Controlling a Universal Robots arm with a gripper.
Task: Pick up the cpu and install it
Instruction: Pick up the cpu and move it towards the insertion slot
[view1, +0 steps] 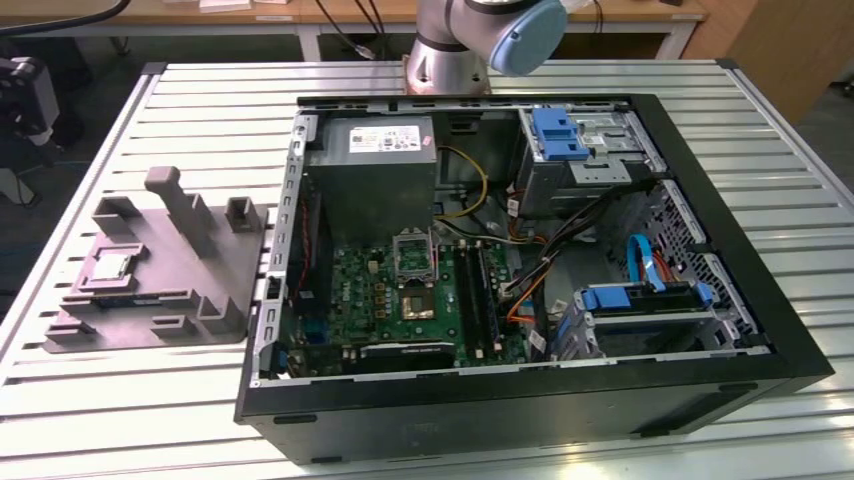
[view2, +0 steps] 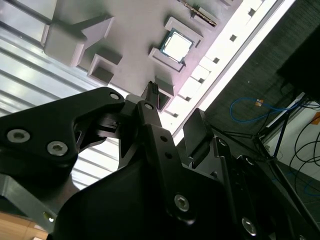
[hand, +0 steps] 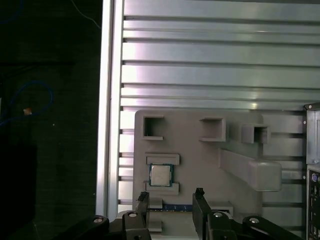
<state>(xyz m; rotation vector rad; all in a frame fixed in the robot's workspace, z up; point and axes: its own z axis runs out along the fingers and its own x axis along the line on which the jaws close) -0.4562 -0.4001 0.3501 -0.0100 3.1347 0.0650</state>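
Currently we are at the approach step: the cpu (hand: 161, 175) lies flat in its recess in the grey tray (hand: 200, 165), which stands on the slatted table (view1: 134, 420) at the exterior view's left of the open computer case (view1: 534, 400). The gripper (hand: 171, 200) hangs above the tray, jaws spread and empty. We judge that the pick calls for centring the jaws across the chip and a level descent

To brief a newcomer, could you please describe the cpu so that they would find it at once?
On the slatted metal table, beside the open computer case, lies a grey moulded tray. The cpu sits in a recess there: the only flat, silvery square among plain grey blocks.
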